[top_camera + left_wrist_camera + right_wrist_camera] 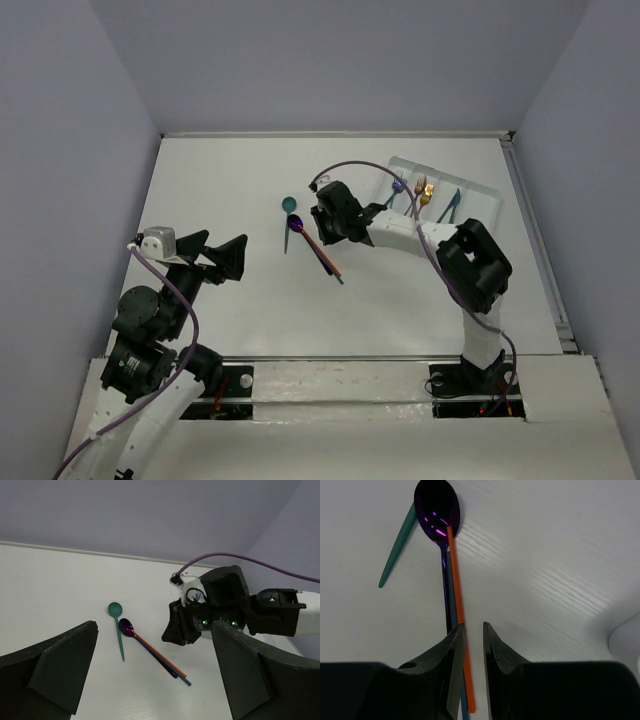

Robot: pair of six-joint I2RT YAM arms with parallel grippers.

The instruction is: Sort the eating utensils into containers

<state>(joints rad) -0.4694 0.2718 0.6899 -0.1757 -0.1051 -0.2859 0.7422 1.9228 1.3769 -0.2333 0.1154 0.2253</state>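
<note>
Four utensils lie mid-table: a teal spoon (289,207), a purple spoon (297,225), an orange utensil (322,255) and a teal-blue one beside it. In the right wrist view the purple spoon (437,510), orange handle (455,580) and teal spoon handle (397,547) show. My right gripper (474,627) hovers just over them, jaws a narrow gap apart, with the orange handle lying under the gap against the left finger, not pinched. My left gripper (155,680) is wide open and empty, well left of the utensils (160,653). The white tray (480,200) sits back right.
The tray holds a purple utensil (397,186), a gold one (422,190) and a teal one (452,205). Its edge shows at the right in the right wrist view (625,640). A purple cable (350,168) arcs over the right arm. Walls close in on three sides.
</note>
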